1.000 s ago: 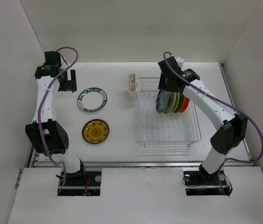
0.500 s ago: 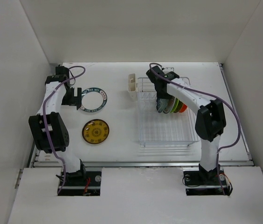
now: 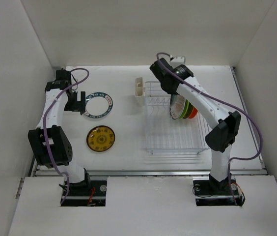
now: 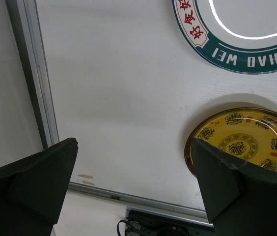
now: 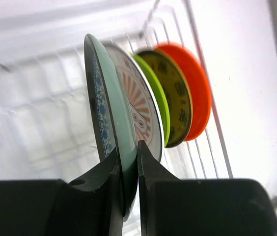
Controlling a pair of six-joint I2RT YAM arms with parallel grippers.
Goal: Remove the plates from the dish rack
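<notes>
- Right hand (image 5: 128, 153) clenched on the rim of the upright round teal patterned plate (image 5: 110, 113) — in the silver wire dish rack (image 3: 175, 137).
- Left hand (image 4: 134, 142) released — over the white tabletop (image 4: 119, 73).

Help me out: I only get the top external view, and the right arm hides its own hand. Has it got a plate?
Observer: Yes. The right wrist view shows the right hand pinched on the rim of the teal patterned plate, first in the row.
Operator: How many stand behind it?
Observer: Four: the white one with an orange centre, the lime green one, the yellow patterned one, the orange one.
Operator: And the other arm?
Observer: The left hand is open, nothing between its fingers; the yellow plate lies on the table beyond them.
</notes>
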